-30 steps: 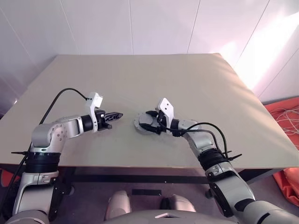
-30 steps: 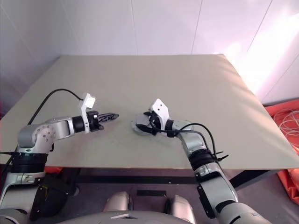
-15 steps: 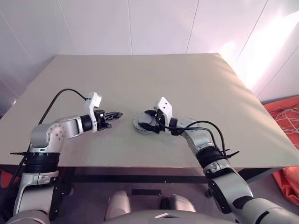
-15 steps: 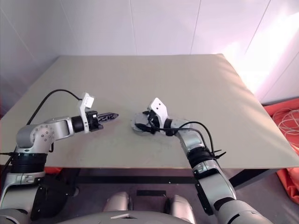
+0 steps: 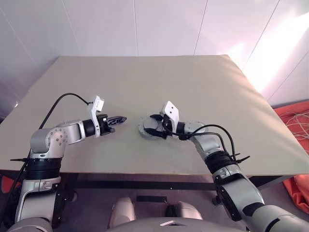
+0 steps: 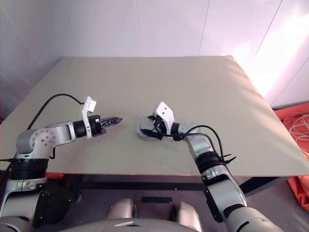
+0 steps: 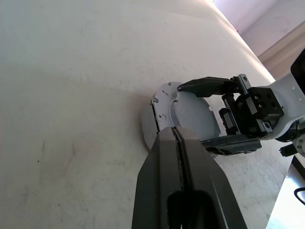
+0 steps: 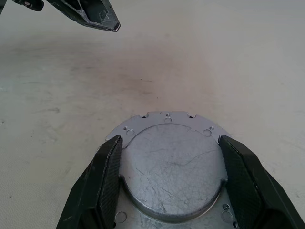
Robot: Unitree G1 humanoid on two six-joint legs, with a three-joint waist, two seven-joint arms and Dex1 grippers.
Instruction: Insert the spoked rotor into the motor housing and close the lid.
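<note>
Two hands of mine are over the table. My right gripper (image 8: 170,141) has its black fingers (image 8: 107,179) spread wide and set against either side of the motor housing (image 8: 171,179), grasping it by the edge of its raised round face. The housing lies flat on the table (image 5: 193,82), just right of the middle and towards the near edge. What it shows is a pale grey, scratched flat face with a stepped rim around it, dotted with small holes. The rim juts out past my right fingertips on the left side.

My left gripper (image 5: 119,119) is clenched tight, its two fingers pressed together with nothing between them. It hangs a hand's width above the tabletop, pointing right towards the housing. Its tip is near the housing's left edge but apart from it, with a strip of bare table between.

The table is a plain beige board in front of white wall panels. Beyond its right edge, orange cloth (image 5: 295,126) with pale cables on it lies on the floor.
</note>
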